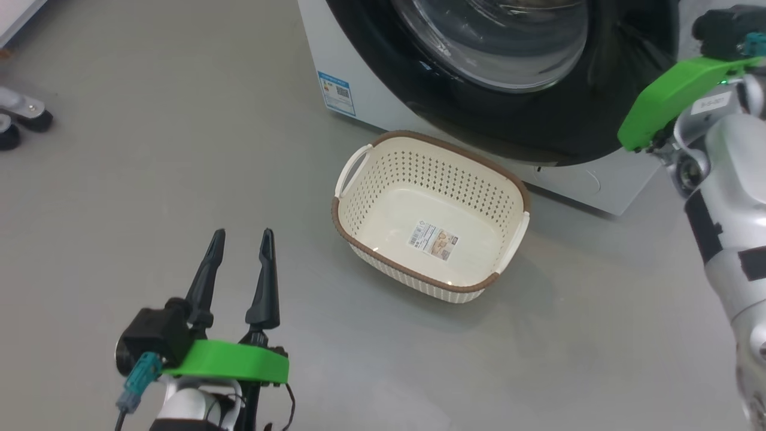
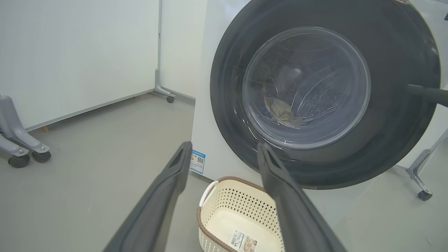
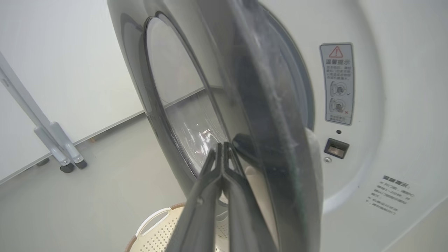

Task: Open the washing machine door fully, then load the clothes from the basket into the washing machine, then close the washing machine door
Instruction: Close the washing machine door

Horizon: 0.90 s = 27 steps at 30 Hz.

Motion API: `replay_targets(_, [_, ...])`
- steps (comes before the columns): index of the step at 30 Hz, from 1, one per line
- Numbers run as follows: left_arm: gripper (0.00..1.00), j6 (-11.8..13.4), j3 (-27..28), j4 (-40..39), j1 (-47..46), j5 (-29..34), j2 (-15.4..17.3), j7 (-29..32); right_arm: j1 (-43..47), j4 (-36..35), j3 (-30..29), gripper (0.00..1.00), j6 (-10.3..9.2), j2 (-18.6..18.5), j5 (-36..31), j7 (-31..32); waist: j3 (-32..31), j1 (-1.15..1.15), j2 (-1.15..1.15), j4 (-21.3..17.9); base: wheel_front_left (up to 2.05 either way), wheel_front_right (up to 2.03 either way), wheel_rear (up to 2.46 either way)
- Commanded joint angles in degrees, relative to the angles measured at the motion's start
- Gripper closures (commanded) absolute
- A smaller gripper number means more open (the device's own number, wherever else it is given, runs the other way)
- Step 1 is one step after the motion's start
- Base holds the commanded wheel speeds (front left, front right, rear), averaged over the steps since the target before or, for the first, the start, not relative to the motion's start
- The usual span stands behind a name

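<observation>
Left hand [image 1: 242, 233] hangs low above the grey floor [image 1: 149, 179], nearest the viewer, its two dark fingers spread wide and holding nothing; seen from its own wrist, the left hand [image 2: 224, 145] points toward the washing machine door [image 2: 227, 105]. Just to its right the basket [image 1: 419, 173] stands on the floor, close in front of the washing machine [image 1: 335, 48] and below the door's black rim [image 1: 538, 131], with the label [image 1: 433, 239] on its base exposed. A blue sticker [image 1: 336, 93] marks the machine's lower left corner. The door [image 3: 266, 115] stands ajar, its latch edge swung slightly clear of the white front panel [image 3: 385, 105], so that the latch socket [image 3: 336, 148] is exposed. Right hand [image 3: 222, 147] is raised at the door's outer face beside that edge, fingers pressed together and gripping nothing; contact with the door cannot be confirmed. Clothes [image 2: 281, 113] appear as pale fabric behind the glass, low in the drum.
</observation>
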Motion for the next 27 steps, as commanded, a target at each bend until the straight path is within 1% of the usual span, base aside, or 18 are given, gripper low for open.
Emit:
replay_targets(1, [0.0, -0.3, 2.3, -1.8, -2.4, 0.6, 0.2, -0.6, -3.4, -1.1, -0.3, 1.0, 0.09, -0.8, -0.6, -0.9, 0.7, 0.0, 0.0, 0.7, 0.0, 0.0, 0.0])
replay_targets(7, [0.0, -1.1, 2.8, -1.7, -3.1, 0.9, -0.7, -0.6, -6.5, 1.2, -2.0, 1.0, 0.09, -3.2, -1.9, -1.1, 2.5, 0.0, 0.0, 2.5, 0.0, 0.0, 0.0])
replay_targets(12, [0.0, -1.5, 3.3, -1.7, -3.9, 1.0, -1.3, -0.6, -9.5, 3.3, -3.9, 1.0, 0.09, -5.9, -3.5, -0.8, 3.8, 0.0, 0.0, 4.3, 0.0, 0.0, 0.0])
replay_targets(16, [0.0, -1.8, 3.3, -1.8, -4.3, 0.9, -1.5, -0.6, -11.0, 4.6, -5.0, 1.0, 0.09, -7.1, -4.7, -0.6, 4.3, 0.0, 0.0, 5.4, 0.0, 0.0, 0.0])
replay_targets(22, [0.0, -2.0, 3.2, -1.7, -4.4, 0.5, -1.6, -0.6, -14.0, 7.1, -8.8, 1.0, 0.09, -9.7, -6.8, -0.7, 5.2, 0.0, 0.0, 7.2, 0.0, 0.0, 0.0])
replay_targets(27, [0.0, -2.0, 3.2, -1.8, -4.3, -0.2, -1.6, -0.6, -15.8, 8.5, -11.5, 1.0, 0.09, -10.4, -8.7, -2.0, 5.8, 0.0, 0.0, 7.6, 0.0, 0.0, 0.0])
